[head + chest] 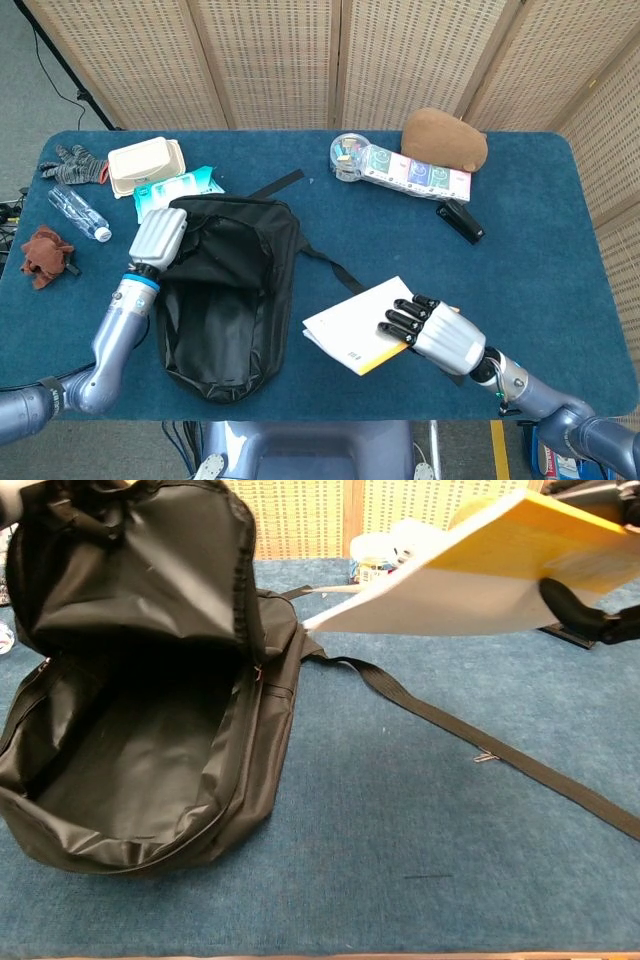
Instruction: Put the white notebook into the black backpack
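Note:
The black backpack [225, 290] lies on the blue table, its mouth gaping wide toward the front edge [130, 750]. My left hand [158, 238] grips the bag's upper flap and holds it lifted. My right hand [435, 332] holds the white notebook [355, 325] with its yellow edge, tilted in the air just right of the bag. In the chest view the notebook [470, 575] hangs above the strap, its corner pointing at the opening, with dark fingers [570, 605] under it.
The backpack strap [480, 745] runs across the table to the right. At the back are a stapler [460, 220], a brown pouch [444, 138], a clear tub [349, 155], a tissue pack [175, 192], a food box [146, 164], a bottle [78, 212], a glove and a brown cloth.

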